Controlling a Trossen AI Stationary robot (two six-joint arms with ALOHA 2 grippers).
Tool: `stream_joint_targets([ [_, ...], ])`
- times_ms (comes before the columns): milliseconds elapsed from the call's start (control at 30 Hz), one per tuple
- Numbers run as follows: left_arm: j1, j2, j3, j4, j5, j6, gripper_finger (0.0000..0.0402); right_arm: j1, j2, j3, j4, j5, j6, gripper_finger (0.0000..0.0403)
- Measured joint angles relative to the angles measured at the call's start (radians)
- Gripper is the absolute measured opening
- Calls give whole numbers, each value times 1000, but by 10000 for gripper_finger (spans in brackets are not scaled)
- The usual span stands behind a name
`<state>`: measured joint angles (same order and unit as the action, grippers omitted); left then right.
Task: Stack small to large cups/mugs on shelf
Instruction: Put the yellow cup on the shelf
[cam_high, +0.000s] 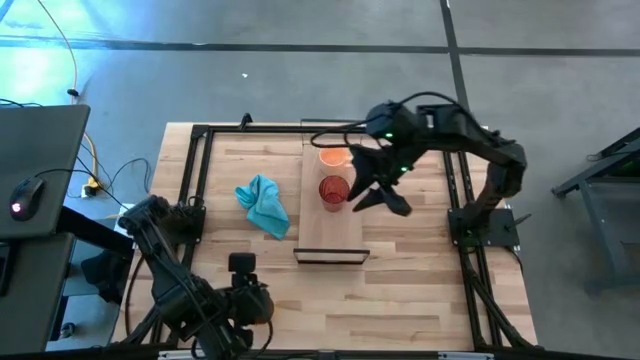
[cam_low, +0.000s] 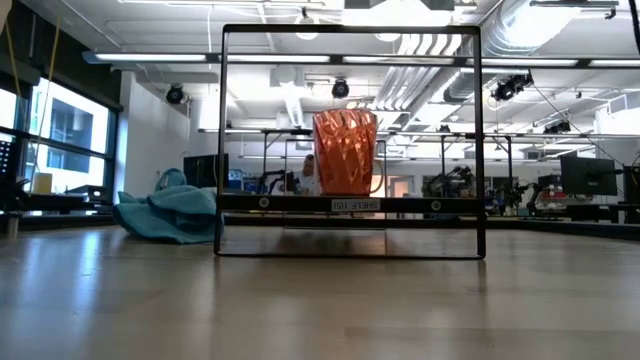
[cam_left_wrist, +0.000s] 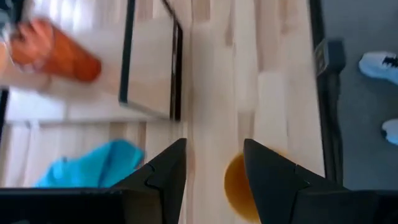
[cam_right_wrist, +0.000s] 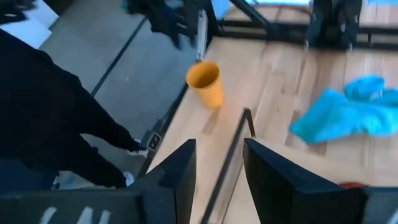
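Observation:
The dark red patterned cup (cam_high: 333, 190) (cam_low: 345, 150) stands upright on the shelf (cam_high: 330, 225), a narrow light board with a dark lip (cam_high: 332, 257) at its near end. The pale orange mug (cam_high: 333, 157) stands just behind it on the same board. The amber-brown cup (cam_right_wrist: 205, 83) (cam_left_wrist: 236, 183) stands on the tabletop near the near edge, below my left arm. My right gripper (cam_high: 380, 198) (cam_right_wrist: 217, 168) hovers open just right of the red cup. My left gripper (cam_left_wrist: 214, 171) hangs open above the table beside the amber cup.
A crumpled teal cloth (cam_high: 263, 205) (cam_low: 165, 215) lies on the table left of the shelf. A black wire frame (cam_low: 350, 140) stands around the shelf's near end. Black rails (cam_high: 190, 180) run along the table's sides. A person's dark sleeve (cam_right_wrist: 50, 112) and shoes (cam_left_wrist: 379, 65) show beyond the near edge.

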<state>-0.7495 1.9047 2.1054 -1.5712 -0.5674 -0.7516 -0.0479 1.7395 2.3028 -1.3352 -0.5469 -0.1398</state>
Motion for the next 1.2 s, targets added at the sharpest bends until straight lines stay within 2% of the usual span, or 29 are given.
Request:
stream_joint_targets([
  [200,1,-102,-208,-2,98,-116,147,47,-73,0,51,0,-20,124],
  [400,0,-167,-344,26,196,-174,147,86,-151,0,155,-32,-49,124],
  [633,2,-192,-414,164,229,-174,147,153,-239,0,291,-55,-111,124],
  [867,3,-192,-488,242,274,-229,147,213,-305,0,302,-54,-172,124],
  [1033,3,-192,-538,311,262,-275,147,247,-335,0,302,-52,-209,124],
  [1200,3,-192,-579,357,245,-320,147,252,-361,0,286,5,-205,124],
])
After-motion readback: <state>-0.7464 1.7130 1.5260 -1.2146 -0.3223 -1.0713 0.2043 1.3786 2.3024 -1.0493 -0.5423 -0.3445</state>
